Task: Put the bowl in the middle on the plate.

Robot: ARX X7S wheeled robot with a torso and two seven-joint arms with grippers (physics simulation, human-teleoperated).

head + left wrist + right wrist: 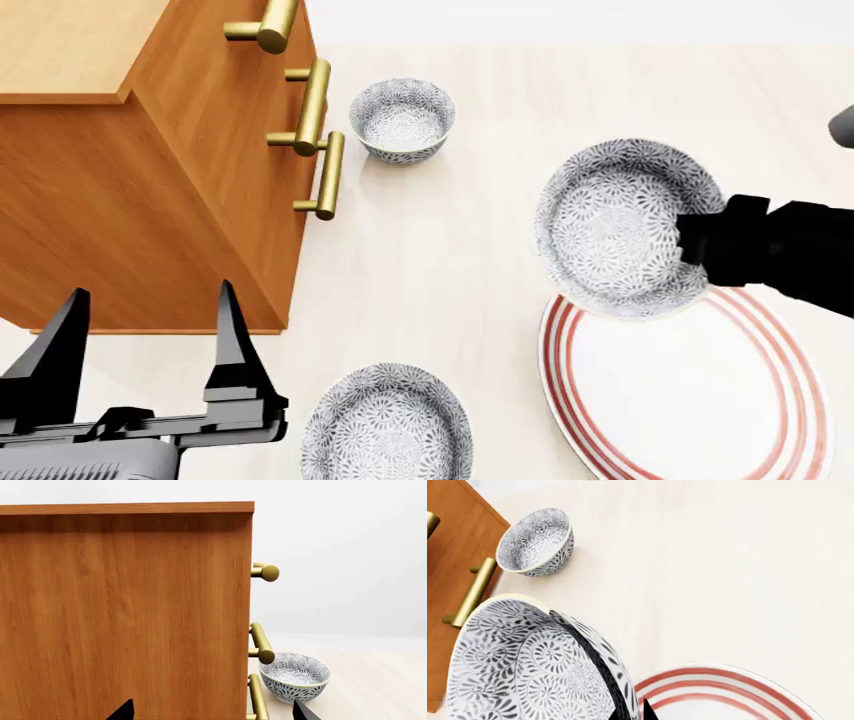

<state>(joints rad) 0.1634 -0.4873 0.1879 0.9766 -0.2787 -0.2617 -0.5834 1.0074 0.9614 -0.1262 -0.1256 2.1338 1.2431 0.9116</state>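
The bowl with the grey-blue floral pattern hangs tilted in the air, overlapping the far edge of the red-ringed plate. My right gripper is shut on its right rim. In the right wrist view one dark finger lies inside the bowl and the other outside its wall, with the right gripper high above the table. My left gripper stands open at the near left, beside the dresser, holding nothing. In its own view the left gripper faces the dresser's side panel.
A wooden dresser with brass handles fills the left. A second bowl sits by its handles, also seen as the far bowl. A third bowl lies near the front, between my left gripper and the plate.
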